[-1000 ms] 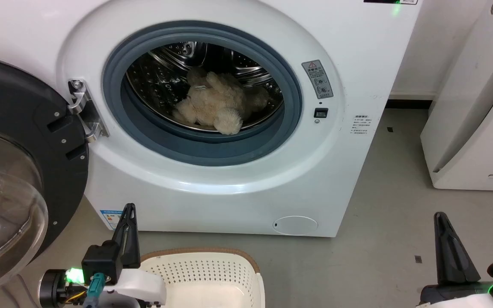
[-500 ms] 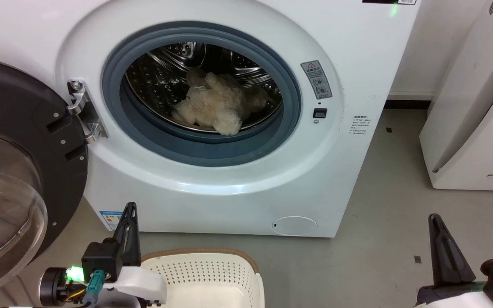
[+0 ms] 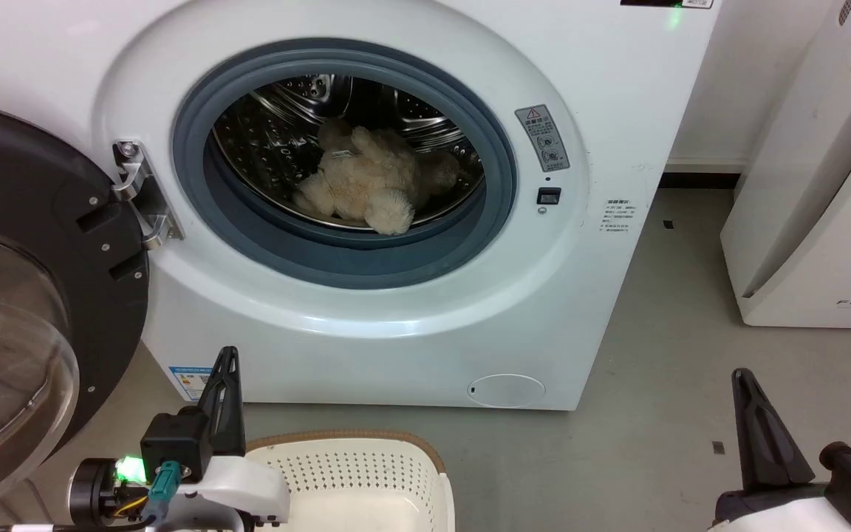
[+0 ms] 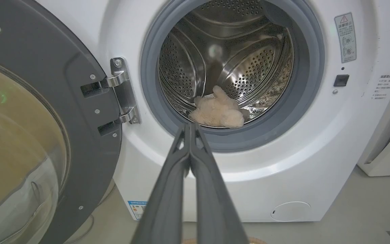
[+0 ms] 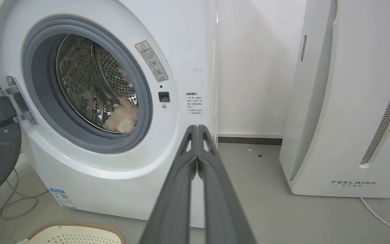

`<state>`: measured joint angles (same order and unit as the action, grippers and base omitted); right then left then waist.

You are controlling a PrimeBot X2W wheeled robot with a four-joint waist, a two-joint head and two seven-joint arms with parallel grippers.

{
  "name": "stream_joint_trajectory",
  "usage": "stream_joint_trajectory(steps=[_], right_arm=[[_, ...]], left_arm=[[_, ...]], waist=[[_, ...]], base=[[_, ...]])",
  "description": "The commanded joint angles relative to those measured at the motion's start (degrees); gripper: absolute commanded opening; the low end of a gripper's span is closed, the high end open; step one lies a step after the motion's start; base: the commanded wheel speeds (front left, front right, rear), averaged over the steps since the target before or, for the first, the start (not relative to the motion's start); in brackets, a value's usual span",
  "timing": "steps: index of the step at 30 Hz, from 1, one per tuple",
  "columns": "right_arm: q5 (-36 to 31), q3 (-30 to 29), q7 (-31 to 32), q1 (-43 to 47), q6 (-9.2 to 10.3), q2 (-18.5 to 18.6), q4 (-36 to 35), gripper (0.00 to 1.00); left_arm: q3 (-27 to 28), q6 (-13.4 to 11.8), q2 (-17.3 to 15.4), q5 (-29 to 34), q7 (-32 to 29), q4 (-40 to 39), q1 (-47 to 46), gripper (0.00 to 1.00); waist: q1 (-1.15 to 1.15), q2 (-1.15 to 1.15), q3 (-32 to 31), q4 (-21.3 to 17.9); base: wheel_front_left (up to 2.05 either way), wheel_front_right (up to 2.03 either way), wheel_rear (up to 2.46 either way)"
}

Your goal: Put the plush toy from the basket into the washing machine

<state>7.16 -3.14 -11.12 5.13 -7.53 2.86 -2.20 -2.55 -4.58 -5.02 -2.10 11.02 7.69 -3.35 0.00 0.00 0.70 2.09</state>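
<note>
The plush toy [image 3: 366, 185] lies sideways in the drum of the washing machine [image 3: 366, 347], far up ahead of both tools. The left tool [image 3: 227, 358], just beside the basket [image 3: 351, 437], is nearer to it than the right tool [image 3: 742, 378]. Both tools are pinched tight and hold nothing.

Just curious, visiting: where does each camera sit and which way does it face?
Head view: head, looking down at the washing machine; left gripper and right gripper below.
Left wrist view: left wrist, facing the drum; own shut fingers.
Right wrist view: right wrist, facing porthole and white appliance; own shut fingers.
All share the plush toy.
</note>
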Motion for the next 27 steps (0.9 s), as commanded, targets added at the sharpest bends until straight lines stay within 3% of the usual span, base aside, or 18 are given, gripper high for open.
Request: stream_joint_trajectory(steps=[1,27], right_arm=[[-0.6,0.2,0.4,-1.0,0.01,0.0,0.3,0.0],[-2.6,1.1,3.7,-2.3,0.02,0.0,0.9,0.0]], left_arm=[[0.3,0.3,0.1,0.5,-0.3,-0.5,0.9,0.0],[1.0,1.6,0.7,1.0,-3.6,-2.7,1.6,0.0]], waist=[[0.0,0.0,0.0,0.0],[0.0,0.0,-0.2,-0.7]], base=[[0.0,0.0,0.0],[0.0,0.0,0.0]])
